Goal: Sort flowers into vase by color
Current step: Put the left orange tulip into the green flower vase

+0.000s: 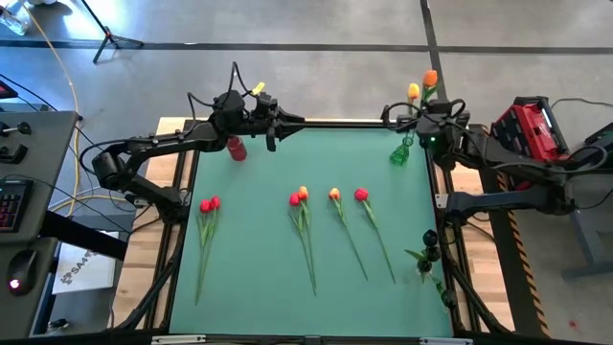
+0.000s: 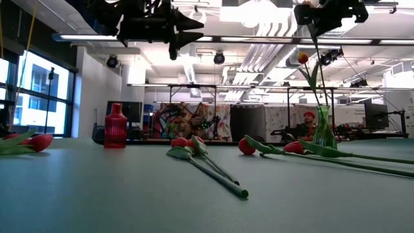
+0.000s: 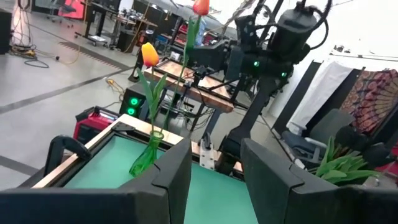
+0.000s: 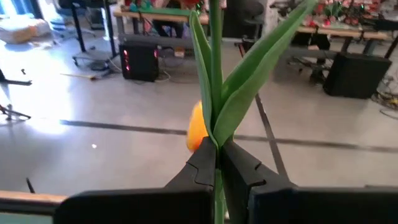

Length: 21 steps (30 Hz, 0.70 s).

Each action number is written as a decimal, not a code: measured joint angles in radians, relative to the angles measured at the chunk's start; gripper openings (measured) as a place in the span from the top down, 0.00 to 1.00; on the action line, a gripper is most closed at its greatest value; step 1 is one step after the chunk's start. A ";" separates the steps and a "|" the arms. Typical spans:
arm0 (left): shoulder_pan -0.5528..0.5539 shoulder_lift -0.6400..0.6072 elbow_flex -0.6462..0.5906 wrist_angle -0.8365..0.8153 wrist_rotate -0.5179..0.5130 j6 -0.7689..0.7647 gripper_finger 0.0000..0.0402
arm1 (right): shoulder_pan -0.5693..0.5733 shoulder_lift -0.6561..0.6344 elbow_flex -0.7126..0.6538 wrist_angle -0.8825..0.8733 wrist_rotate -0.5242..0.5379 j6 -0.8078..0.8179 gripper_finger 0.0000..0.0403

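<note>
Green stem of an orange tulip [image 4: 215, 74] is pinched between the pressed-together fingers of the right claw [image 4: 217, 163], which holds it upright above the green glass vase [image 1: 400, 153] at the tabletop's [image 1: 268, 297] far right corner, where a yellow tulip [image 1: 414, 92] already stands. Left claw [image 3: 214, 171] hangs spread and empty near the red vase [image 1: 236, 148]. Other tulips [image 1: 303, 196] lie flat mid-table. Such stems look light, thin and bendy, so a grip low on the stem, clear of leaves and head, seems safest.
</note>
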 joint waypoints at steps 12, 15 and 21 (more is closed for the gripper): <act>0.000 0.000 0.000 0.000 -0.001 0.005 0.69 | -0.021 0.002 -0.108 0.019 -0.049 0.131 0.95; 0.000 0.000 0.000 0.000 0.000 0.002 0.69 | -0.033 0.001 -0.113 0.020 -0.069 0.147 0.89; 0.000 0.000 0.000 -0.019 0.014 -0.013 0.69 | -0.065 0.000 -0.113 0.020 -0.112 0.185 0.68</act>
